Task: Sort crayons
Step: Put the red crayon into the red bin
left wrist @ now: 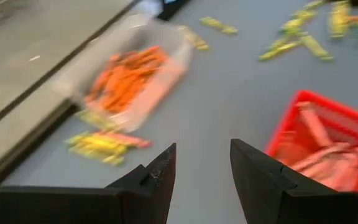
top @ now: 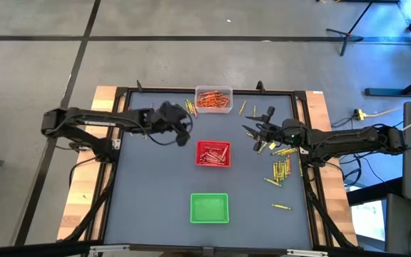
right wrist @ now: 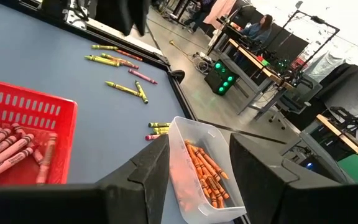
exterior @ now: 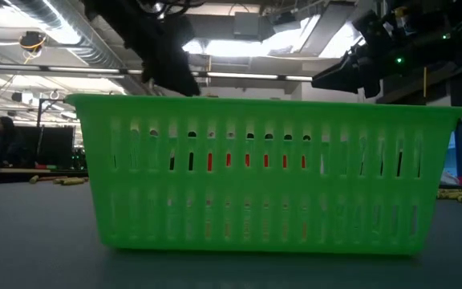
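Note:
Orange crayons (top: 213,98) fill the clear tray (left wrist: 166,62) at the table's far middle. Red crayons (right wrist: 8,152) lie in the red tray (top: 212,153) at the centre. Yellow-green crayons (top: 280,168) lie loose on the table toward its right side, and a few more (left wrist: 101,144) lie beside the clear tray. My left gripper (left wrist: 202,180) hangs open above the table between the clear tray and the red tray, with nothing between its fingers. My right gripper (right wrist: 199,180) stands open and empty, raised, to the right of the red tray (right wrist: 23,118).
A green tray (top: 209,208) stands near the table's front edge and fills the low view (exterior: 271,168). A raised dark frame (top: 113,164) borders the table. One loose crayon (top: 282,207) lies at the front right. A person (right wrist: 263,28) sits at a desk beyond the table.

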Controlling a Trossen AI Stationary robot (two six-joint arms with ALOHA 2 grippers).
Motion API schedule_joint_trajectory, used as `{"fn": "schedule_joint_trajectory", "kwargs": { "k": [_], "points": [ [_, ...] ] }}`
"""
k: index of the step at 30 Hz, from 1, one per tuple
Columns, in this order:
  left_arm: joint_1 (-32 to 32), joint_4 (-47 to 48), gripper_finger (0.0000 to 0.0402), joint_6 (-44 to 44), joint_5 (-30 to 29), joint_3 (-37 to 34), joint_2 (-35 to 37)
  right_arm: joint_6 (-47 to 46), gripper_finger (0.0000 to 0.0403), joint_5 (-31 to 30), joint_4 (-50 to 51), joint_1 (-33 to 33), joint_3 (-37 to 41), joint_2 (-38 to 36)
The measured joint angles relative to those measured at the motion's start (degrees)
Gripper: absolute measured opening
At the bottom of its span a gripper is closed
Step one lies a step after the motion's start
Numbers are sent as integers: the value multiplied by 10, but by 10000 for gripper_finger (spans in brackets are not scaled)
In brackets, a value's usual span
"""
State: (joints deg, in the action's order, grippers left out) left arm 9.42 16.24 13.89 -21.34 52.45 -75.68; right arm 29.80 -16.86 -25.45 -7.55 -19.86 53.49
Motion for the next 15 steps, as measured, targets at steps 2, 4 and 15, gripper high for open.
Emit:
{"fn": "schedule_joint_trajectory", "kwargs": {
  "k": [2,4,15],
  "points": [
    [20,36,136,9,-17,0,20,0,166,0,0,0,0,0],
    [45,68,136,24,-28,0,34,0,166,0,-1,0,0,0],
    [249,182,137,82,31,0,29,-2,166,0,-2,0,0,0]
  ]
}}
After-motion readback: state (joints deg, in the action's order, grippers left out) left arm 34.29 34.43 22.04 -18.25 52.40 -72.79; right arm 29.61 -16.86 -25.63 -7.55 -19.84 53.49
